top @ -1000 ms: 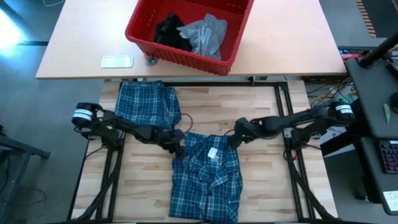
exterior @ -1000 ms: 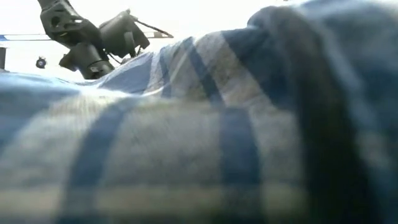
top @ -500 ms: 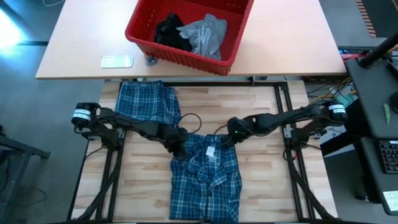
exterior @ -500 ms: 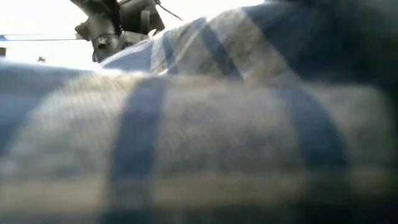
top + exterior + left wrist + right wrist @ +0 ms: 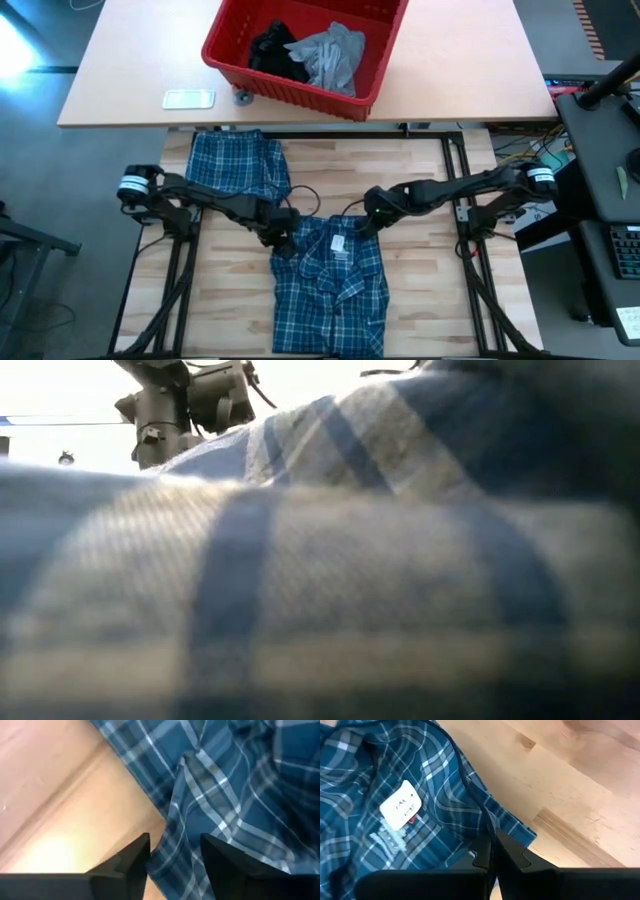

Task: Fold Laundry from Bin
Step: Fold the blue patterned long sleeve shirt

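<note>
Shirt being worked: a blue-and-white plaid shirt [image 5: 331,285] lies spread on the wooden table [image 5: 420,310], collar end toward the far side, its near end reaching the table's near edge.
Left gripper: the left gripper [image 5: 281,240] sits at the shirt's far left corner; in the left wrist view its fingers [image 5: 131,857] stand apart with a fold of plaid cloth between them, not pinched.
Right gripper: the right gripper [image 5: 360,226] is at the shirt's far right corner by the collar; in the right wrist view its fingers [image 5: 509,851] are pressed together on the shirt's edge, near the white neck label [image 5: 400,811].
Open room: bare wood on both sides of the shirt, wider on the right, and a strip between the two arms and the table's far edge.
Folded shirt: a second plaid garment [image 5: 236,168] lies folded at the table's far left corner, just beside the left arm.
Bin: the red bin [image 5: 236,70] stands on the pale desk [image 5: 460,70] beyond the table, holding a grey T-shirt [image 5: 330,55] and a black garment [image 5: 272,50].
Desk item: a small flat pale object [image 5: 188,98], possibly a phone, lies left of the bin.
Low view: filled by plaid cloth close to the lens; an arm shows above it, which one I cannot tell.
</note>
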Controlling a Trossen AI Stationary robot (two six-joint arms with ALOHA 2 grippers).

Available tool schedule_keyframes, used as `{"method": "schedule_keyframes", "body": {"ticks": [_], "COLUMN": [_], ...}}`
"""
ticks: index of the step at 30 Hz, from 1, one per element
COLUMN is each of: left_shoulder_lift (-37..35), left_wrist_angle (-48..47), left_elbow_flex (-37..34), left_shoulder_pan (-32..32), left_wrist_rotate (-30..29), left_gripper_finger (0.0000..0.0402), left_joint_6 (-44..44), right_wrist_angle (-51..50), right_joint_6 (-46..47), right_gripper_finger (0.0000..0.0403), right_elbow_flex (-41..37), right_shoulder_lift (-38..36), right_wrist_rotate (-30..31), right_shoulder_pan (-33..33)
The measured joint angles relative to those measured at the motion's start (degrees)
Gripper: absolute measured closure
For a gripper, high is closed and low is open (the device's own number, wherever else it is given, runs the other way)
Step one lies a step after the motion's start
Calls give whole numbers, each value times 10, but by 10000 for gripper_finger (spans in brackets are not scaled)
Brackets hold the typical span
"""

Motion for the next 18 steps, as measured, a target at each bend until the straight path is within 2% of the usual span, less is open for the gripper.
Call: {"method": "schedule_keyframes", "body": {"ticks": [3, 5, 10, 14, 18], "left_shoulder_lift": [8, 7, -10, -34, -84], "left_wrist_angle": [15, 39, 85, 104, 97], "left_elbow_flex": [0, 0, 1, 10, 47], "left_shoulder_pan": [0, 0, -3, -5, -13], "left_wrist_rotate": [-23, -20, -14, -16, -60], "left_gripper_finger": [238, 260, 383, 397, 401], "left_joint_6": [0, 1, 4, 4, 29], "right_wrist_angle": [18, 33, 35, -4, -108], "right_joint_6": [-5, -6, -20, -27, -38], "right_gripper_finger": [394, 394, 394, 394, 394], "right_elbow_flex": [0, 0, 33, 92, 184], "right_shoulder_lift": [3, 0, -19, -44, -68], "right_wrist_rotate": [0, 0, 14, 52, 136], "right_shoulder_pan": [2, 4, 16, 33, 54]}}
